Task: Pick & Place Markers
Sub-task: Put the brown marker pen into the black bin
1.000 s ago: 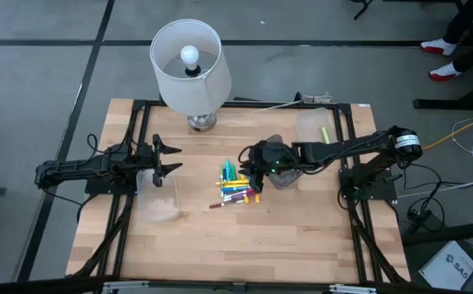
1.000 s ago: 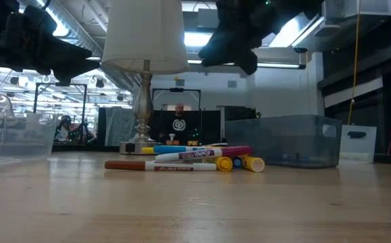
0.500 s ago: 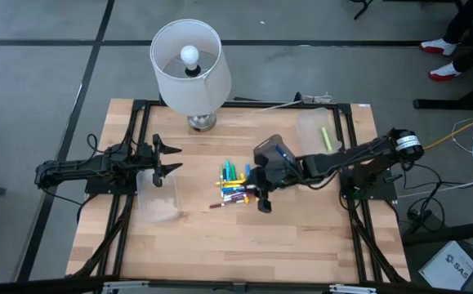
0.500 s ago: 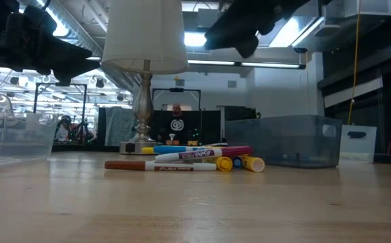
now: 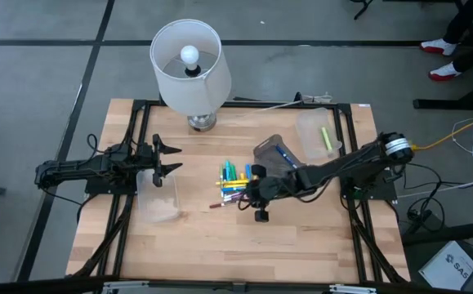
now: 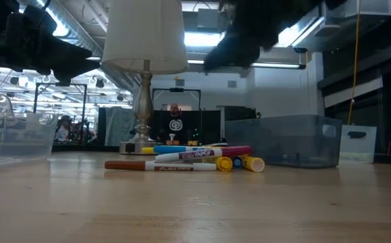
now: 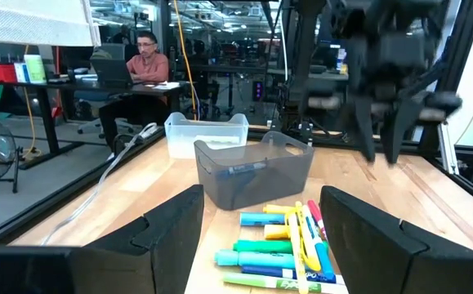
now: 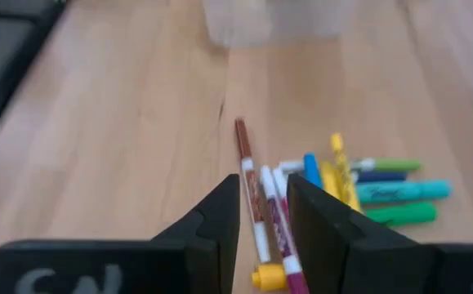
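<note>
The markers (image 5: 234, 184) are piled in front of the lamp (image 5: 189, 65); the right gripper (image 5: 260, 206) is held just above them, fingers slightly parted, empty; the left gripper (image 5: 167, 157) is spread wide, well apart.

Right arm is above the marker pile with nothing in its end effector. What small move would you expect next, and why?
Probably a short descent. The right end effector hovers over the marker pile, fingers partly open and empty, straddling the white-barrelled markers beside the brown marker. Lowering would put one between the fingers. The left end effector waits, open, over a clear bin.

markers (image 6: 188, 159) on table (image 6: 195, 209), lamp (image 6: 143, 74) behind
</note>
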